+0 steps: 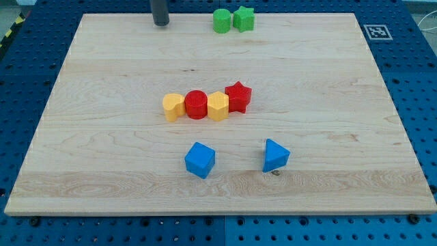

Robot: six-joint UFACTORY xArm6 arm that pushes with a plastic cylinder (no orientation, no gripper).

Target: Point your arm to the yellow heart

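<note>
The yellow heart (173, 106) lies near the board's middle, at the left end of a row of touching blocks: yellow heart, red cylinder (196, 104), yellow hexagon (218, 106), red star (238, 96). My tip (161, 23) is a dark rod near the view's top edge, left of centre. It stands well above the yellow heart in the view, with bare wood between them, touching no block.
A green cylinder (222, 20) and a green star (244, 18) sit side by side at the top, to the right of my tip. A blue cube (200, 160) and a blue triangular block (275, 155) lie below the row. The wooden board (341, 123) rests on a blue pegboard table.
</note>
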